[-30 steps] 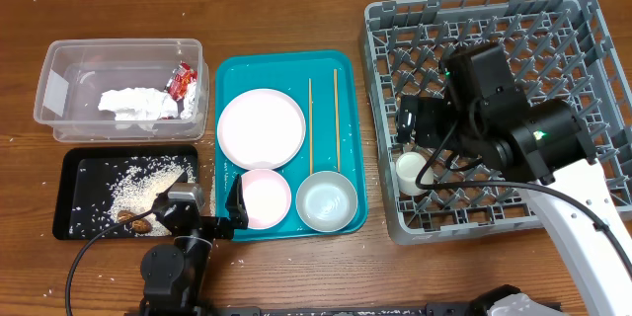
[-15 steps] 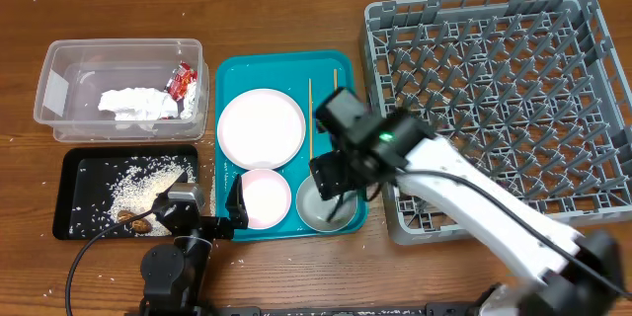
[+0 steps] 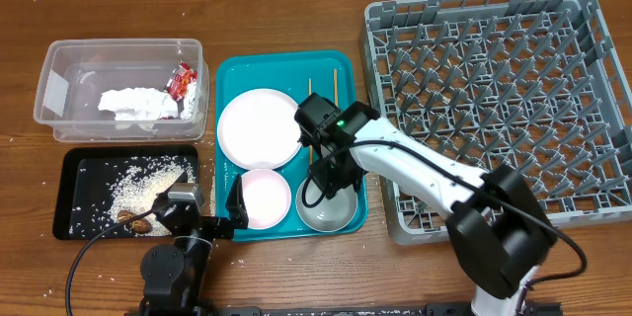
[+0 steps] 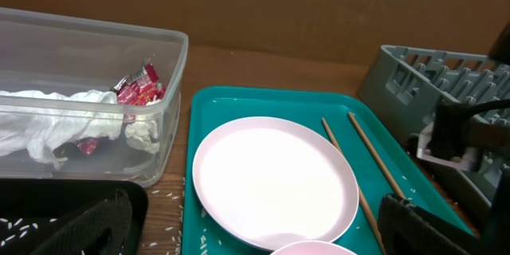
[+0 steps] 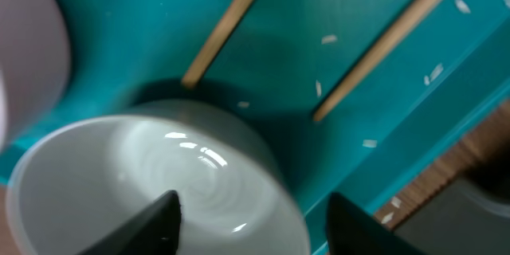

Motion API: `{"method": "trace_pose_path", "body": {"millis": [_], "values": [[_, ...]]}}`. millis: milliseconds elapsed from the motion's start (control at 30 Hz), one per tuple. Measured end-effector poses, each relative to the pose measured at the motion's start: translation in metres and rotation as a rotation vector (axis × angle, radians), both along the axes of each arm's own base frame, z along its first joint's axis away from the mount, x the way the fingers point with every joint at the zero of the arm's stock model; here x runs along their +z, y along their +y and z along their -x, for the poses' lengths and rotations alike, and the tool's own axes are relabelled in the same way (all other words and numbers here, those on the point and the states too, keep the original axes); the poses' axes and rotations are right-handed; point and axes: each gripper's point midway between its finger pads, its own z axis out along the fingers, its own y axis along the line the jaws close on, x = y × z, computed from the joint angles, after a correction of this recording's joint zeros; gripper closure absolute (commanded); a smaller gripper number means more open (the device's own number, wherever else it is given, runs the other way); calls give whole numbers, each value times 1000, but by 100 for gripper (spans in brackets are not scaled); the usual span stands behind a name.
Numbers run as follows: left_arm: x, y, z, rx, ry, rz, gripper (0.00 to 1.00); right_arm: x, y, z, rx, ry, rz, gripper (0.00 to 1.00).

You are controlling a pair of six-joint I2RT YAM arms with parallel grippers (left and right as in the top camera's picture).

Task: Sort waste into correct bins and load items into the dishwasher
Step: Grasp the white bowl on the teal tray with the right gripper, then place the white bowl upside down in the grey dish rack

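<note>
Overhead view, going left to right: the clear tub [image 3: 61, 67] at far left holds the napkin [image 3: 133, 105] and the red wrapper [image 3: 182, 82]. Just nearer, the black tray [image 3: 79, 173] has the loose rice [image 3: 133, 190]. The left gripper [image 3: 202, 215] sits at the near edge with its fingers spread wide and nothing between them.

Next comes the teal tray [image 3: 232, 74] with the plate [image 3: 261, 128], the pink bowl [image 3: 265, 197] and two chopsticks [image 3: 335, 84]. The white bowl [image 3: 331, 207] stands upright in its near right corner. The grey rack [image 3: 494, 109] is off to the right.

My guess is the white bowl is the thing in hand. It looks glossy and hard, so probably stiff, a bit slippery, moderately heavy, and chippable if it knocks a peg. There's no handle, so pinching the rim wall with one finger inside and one outside looks like the only real hold. It'll want a firm squeeze so it doesn't swing or slide out.

The right wrist view shows the right gripper [image 5: 259, 215] open right above the bowl. One fingertip [image 5: 163, 211] is over the inside of the bowl and the other is out past the rim over the tray. So the right side of the rim sits between them. Can't tell if either pad is touching yet, and nothing is gripped.
</note>
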Motion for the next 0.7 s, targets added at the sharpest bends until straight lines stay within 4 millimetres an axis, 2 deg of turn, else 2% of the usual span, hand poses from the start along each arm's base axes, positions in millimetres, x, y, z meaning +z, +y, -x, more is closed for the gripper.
{"method": "trace_pose_path", "body": {"millis": [67,167,300,433,500,567,633,667,700], "values": [[0,0,0,0,0,0,0,-7,-2,-3,5,6,11,72],[0,0,0,0,0,0,0,-14,-9,-6,1,19,28,96],[0,0,0,0,0,0,0,-13,-21,1,5,63,63,96],[0,0,0,0,0,0,0,-2,-31,8,-2,88,114,96],[0,0,0,0,0,0,0,10,-37,4,-24,61,144,96],[0,0,0,0,0,0,0,32,-42,-5,-63,-2,164,96],[0,0,0,0,0,0,0,60,-44,-19,-116,-96,159,96],[0,0,0,0,0,0,0,89,-47,-33,-179,-206,147,96],[0,0,0,0,0,0,0,108,-54,-42,-235,-286,148,96]]}}
